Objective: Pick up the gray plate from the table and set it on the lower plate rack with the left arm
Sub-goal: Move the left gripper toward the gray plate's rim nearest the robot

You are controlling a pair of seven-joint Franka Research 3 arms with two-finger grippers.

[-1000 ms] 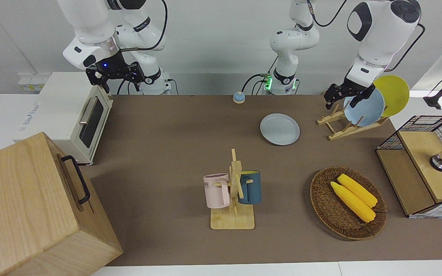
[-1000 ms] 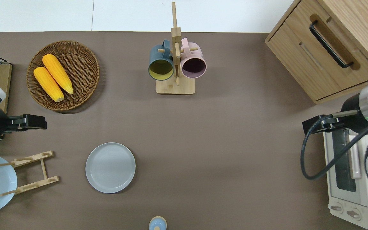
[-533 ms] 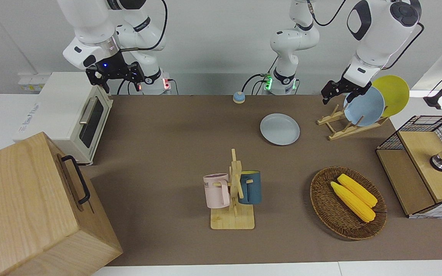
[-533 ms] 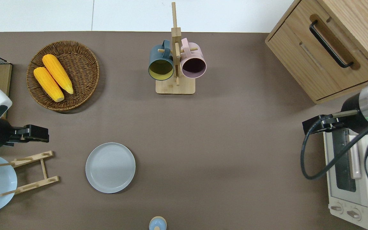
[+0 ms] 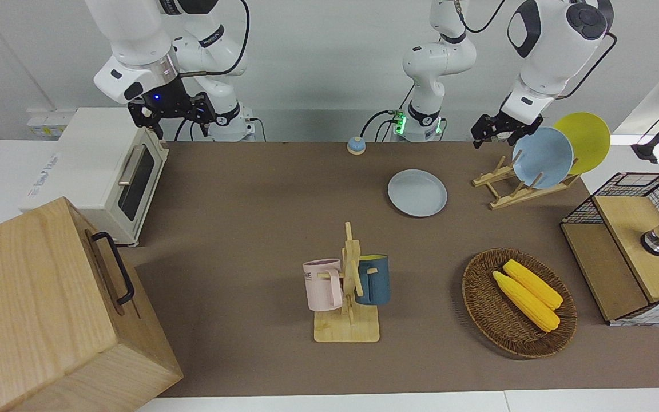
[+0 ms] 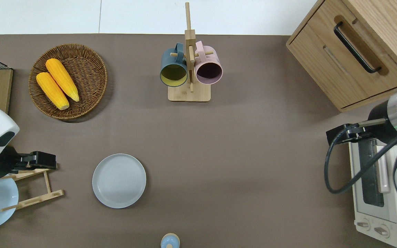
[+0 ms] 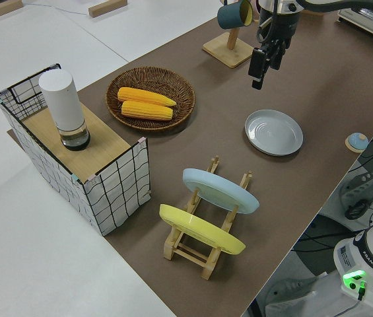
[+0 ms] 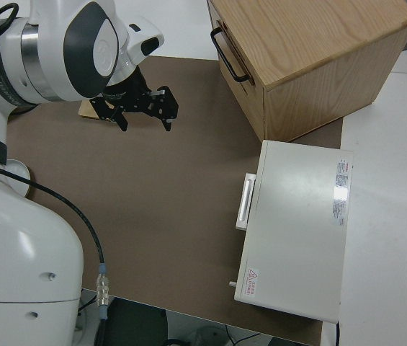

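Plate rack of light wood stands at the left arm's end of the table, holding a sky-blue plate and a yellow plate in its slots. Left gripper hangs in the air over the rack's farther rail, holding nothing; its fingers are parted wide. Gray plate lies flat on the table, beside the rack, apart from it. Farther out stand a mug tree and a corn basket. Right arm is parked.
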